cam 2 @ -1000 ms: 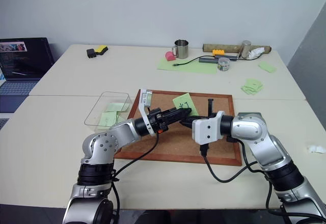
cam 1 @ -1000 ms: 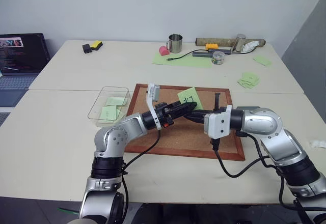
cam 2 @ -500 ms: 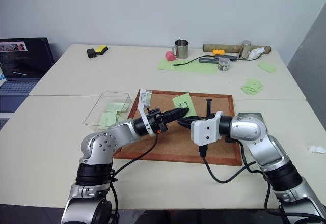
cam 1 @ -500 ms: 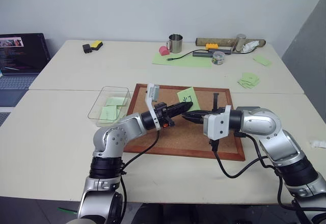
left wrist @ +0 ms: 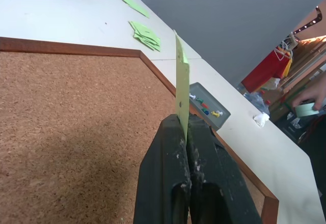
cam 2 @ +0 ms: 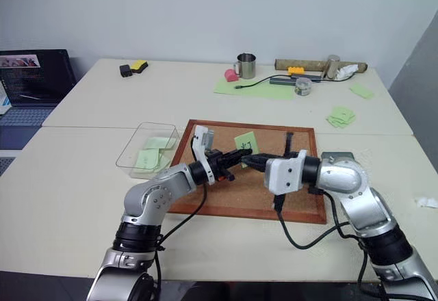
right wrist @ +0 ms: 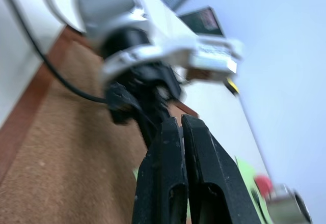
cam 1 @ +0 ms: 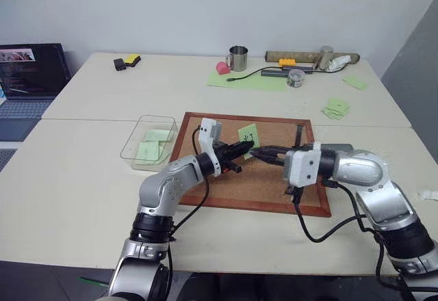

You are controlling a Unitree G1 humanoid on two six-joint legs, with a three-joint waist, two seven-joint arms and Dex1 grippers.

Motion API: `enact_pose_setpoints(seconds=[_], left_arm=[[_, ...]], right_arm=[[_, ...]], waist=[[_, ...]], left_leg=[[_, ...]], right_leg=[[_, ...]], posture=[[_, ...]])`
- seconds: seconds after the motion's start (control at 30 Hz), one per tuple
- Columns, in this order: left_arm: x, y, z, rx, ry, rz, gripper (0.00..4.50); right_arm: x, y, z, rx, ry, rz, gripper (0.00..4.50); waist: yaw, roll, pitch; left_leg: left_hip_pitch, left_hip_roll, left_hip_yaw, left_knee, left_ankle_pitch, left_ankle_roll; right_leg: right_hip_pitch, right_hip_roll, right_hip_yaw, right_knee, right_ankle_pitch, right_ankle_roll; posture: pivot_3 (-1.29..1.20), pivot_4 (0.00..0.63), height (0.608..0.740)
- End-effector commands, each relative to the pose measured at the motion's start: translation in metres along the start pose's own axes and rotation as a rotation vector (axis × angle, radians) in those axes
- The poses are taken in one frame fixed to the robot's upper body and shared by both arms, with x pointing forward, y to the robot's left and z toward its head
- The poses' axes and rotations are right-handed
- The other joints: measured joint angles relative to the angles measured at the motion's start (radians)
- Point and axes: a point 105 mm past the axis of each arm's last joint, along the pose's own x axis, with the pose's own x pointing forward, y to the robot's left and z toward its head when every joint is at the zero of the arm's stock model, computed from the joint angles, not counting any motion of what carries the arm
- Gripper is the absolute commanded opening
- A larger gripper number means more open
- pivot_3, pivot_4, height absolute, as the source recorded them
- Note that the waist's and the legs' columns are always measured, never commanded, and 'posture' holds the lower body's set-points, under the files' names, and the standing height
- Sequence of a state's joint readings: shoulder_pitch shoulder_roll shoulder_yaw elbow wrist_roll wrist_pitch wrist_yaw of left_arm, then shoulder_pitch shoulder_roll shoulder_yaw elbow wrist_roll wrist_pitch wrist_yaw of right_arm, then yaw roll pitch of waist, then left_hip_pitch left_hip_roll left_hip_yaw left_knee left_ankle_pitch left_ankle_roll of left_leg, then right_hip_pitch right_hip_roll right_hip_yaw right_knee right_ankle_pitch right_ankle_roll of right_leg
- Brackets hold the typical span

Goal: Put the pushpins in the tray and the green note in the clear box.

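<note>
Even, diffuse overhead light; soft shadows fall on the desk [cam 1: 82, 178]. The head views are sharp. The right wrist view is blurred beyond its fingers [right wrist: 168, 178].

Both eye views look forward and down from the head over the desk [cam 1: 82, 178], sharing the corkboard [cam 1: 233, 185] at centre and the far clutter. The left wrist view sits close behind its jaws, facing right across the cork toward the tray [left wrist: 209, 106]. The right wrist view looks leftward, very near, at the left gripper [right wrist: 153, 124].
</note>
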State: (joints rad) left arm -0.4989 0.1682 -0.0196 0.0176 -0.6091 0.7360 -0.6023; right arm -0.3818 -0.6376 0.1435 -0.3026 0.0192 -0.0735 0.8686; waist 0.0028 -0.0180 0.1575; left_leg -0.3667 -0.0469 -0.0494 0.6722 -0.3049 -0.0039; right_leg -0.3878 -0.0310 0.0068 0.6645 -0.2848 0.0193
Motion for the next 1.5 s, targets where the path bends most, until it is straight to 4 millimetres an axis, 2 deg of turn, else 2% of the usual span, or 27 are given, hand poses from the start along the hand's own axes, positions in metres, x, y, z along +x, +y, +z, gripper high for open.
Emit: enact_pose_setpoints(seconds=[0.03,0.17,0.27,0.4,0.6,0.63,0.67,0.93,1.0,1.1,1.2,1.3,1.4,1.5], left_arm=[[-0.010,-0.015,0.025,0.100,-0.062,-0.051,0.03],[-0.024,-0.018,0.034,0.180,-0.057,-0.047,0.03],[-0.031,-0.016,0.038,0.208,-0.055,-0.031,0.03],[-0.033,-0.018,0.043,0.234,-0.058,-0.026,0.03],[-0.032,-0.022,0.047,0.268,-0.060,-0.036,0.03],[-0.032,-0.023,0.047,0.270,-0.061,-0.037,0.00],[-0.032,-0.023,0.047,0.271,-0.062,-0.038,0.00],[-0.031,-0.022,0.050,0.282,-0.068,-0.034,0.00],[-0.031,-0.023,0.054,0.290,-0.082,-0.035,0.00],[-0.038,-0.022,0.064,0.332,-0.105,-0.002,0.00],[-0.051,-0.018,0.078,0.368,-0.142,0.066,0.00],[-0.071,-0.004,0.088,0.399,-0.161,0.186,0.00],[-0.096,0.020,0.099,0.440,-0.178,0.358,0.00],[-0.126,0.053,0.109,0.489,-0.190,0.584,0.00]], right_arm=[[-0.045,-0.030,-0.040,0.189,0.227,-0.225,0.00],[-0.090,-0.035,-0.081,0.381,0.435,-0.415,0.00],[-0.113,-0.030,-0.106,0.553,0.537,-0.530,0.00],[-0.122,-0.020,-0.126,0.692,0.606,-0.578,0.00],[-0.126,-0.015,-0.148,0.822,0.659,-0.611,0.00],[-0.126,-0.015,-0.150,0.831,0.667,-0.614,0.42],[-0.126,-0.014,-0.152,0.848,0.668,-0.613,0.47],[-0.126,-0.013,-0.155,0.878,0.671,-0.611,2.21],[-0.124,-0.021,-0.148,0.857,0.627,-0.619,2.67],[-0.120,-0.036,-0.128,0.792,0.538,-0.587,3.33],[-0.113,-0.041,-0.106,0.690,0.479,-0.486,3.33],[-0.089,-0.045,-0.064,0.565,0.337,-0.298,3.33],[-0.062,-0.044,-0.018,0.499,0.167,-0.111,3.33],[-0.040,-0.043,0.019,0.490,0.035,0.026,3.33]], waist=[[0.002,0.000,0.000],[0.004,0.000,0.000],[0.002,0.000,0.000],[0.000,0.000,0.000],[-0.002,0.000,0.000],[-0.002,0.000,0.000],[-0.002,0.000,0.000],[-0.002,0.000,0.000],[-0.002,0.000,0.000],[-0.003,0.001,0.000],[-0.005,0.001,0.000],[-0.006,0.001,0.000],[-0.009,0.001,0.000],[-0.009,0.001,0.001]], left_leg=[[0.000,0.000,0.000,0.000,0.000,0.000],[0.000,0.000,0.000,0.000,0.000,0.000],[0.000,0.000,0.000,-0.001,0.000,0.000],[0.000,0.000,0.001,-0.001,0.000,0.000],[0.000,0.000,0.001,-0.001,0.000,0.000],[0.000,0.000,0.001,-0.001,0.000,0.000],[0.000,0.000,0.001,-0.001,0.000,0.000],[0.000,0.000,0.001,-0.001,0.000,0.000],[0.000,0.000,0.001,-0.001,0.000,0.000],[0.000,0.000,0.001,-0.001,0.000,0.000],[0.000,0.000,0.001,-0.002,0.000,0.000],[0.000,0.000,0.001,-0.002,0.000,0.000],[0.001,0.001,0.001,-0.003,0.000,0.000],[0.001,0.001,0.000,-0.003,0.000,0.000]], right_leg=[[0.000,0.000,0.000,0.000,0.000,0.000],[0.000,0.000,0.000,0.000,0.000,0.000],[-0.001,0.000,0.001,0.000,0.000,0.000],[0.000,0.000,0.001,0.000,0.000,0.000],[0.000,0.000,0.001,0.000,0.000,0.000],[0.000,0.000,0.001,0.000,0.000,0.000],[0.000,0.000,0.001,0.000,0.000,0.000],[0.000,0.000,0.001,0.000,0.000,0.000],[0.000,0.000,0.001,0.000,0.000,0.000],[0.000,0.000,0.001,0.000,0.000,0.000],[-0.001,0.001,0.001,0.000,0.000,0.000],[-0.001,0.001,0.001,0.000,0.000,0.000],[0.000,0.001,0.001,0.000,0.000,0.000],[0.000,0.002,0.001,0.000,0.000,0.000]], posture=[[0.00,0.150,0.740],[0.00,0.150,0.740],[0.00,0.150,0.740],[0.00,0.150,0.740],[0.00,0.150,0.740],[0.00,0.150,0.740],[0.00,0.150,0.740],[0.00,0.150,0.740],[0.00,0.150,0.740],[0.00,0.150,0.740],[0.00,0.150,0.740],[0.00,0.150,0.740],[0.00,0.150,0.740],[0.00,0.150,0.740]])
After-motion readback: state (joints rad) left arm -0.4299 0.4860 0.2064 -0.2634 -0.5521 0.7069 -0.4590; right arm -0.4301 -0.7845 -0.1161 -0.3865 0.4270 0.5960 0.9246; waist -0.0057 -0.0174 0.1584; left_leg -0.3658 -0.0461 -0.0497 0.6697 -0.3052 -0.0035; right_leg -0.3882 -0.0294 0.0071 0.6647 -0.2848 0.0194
